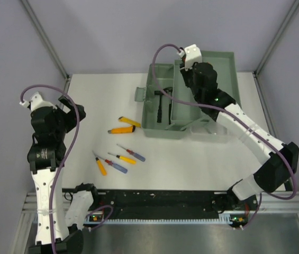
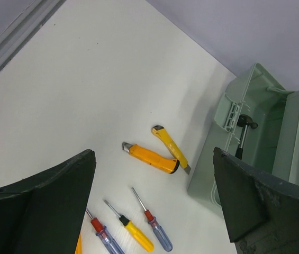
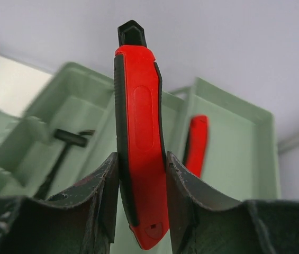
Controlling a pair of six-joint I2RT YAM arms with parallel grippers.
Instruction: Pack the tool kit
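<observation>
1. The toolbox (image 1: 226,74) lies open beneath the right hand (image 3: 141,159), with a hammer (image 3: 71,138) in its deep compartment.
2. The right hand grips a red utility knife above the box.
3. The left hand (image 2: 153,153) is spread wide. Yellow knives (image 1: 123,127) and screwdrivers (image 1: 118,159) lie on the surface (image 1: 96,100) below it.

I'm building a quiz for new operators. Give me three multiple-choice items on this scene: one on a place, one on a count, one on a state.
1. The hammer lies: A on the table; B in the toolbox; C nowhere in view.
2. Yellow knives on the table: A one; B two; C four.
3. The right claw is: A shut on a utility knife; B open, empty; C out of view.
Key: 1 B, its head shows inside the toolbox; 2 B, both lie left of the toolbox; 3 A, a red utility knife sits clamped in it.
</observation>
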